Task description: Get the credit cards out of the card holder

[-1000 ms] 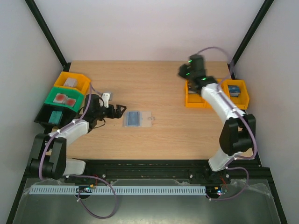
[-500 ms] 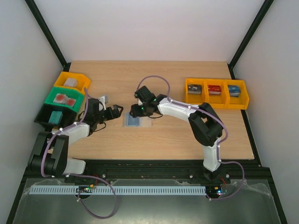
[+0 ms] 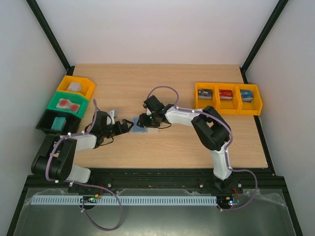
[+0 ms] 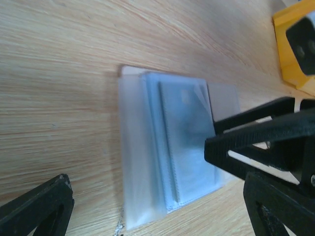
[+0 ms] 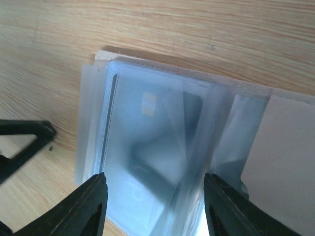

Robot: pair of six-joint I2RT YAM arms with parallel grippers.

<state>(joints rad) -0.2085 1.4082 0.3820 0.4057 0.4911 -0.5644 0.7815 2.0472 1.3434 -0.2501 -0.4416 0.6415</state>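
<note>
Both jaws gape wide at card holder (image 3: 140, 126) on wooden table (image 3: 162, 83), white walls (image 3: 157, 29) around.

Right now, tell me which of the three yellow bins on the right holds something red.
The middle yellow bin of the row. It holds a red item, while the left-hand bin holds a dark grey item and the right-hand bin a blue item.
</note>
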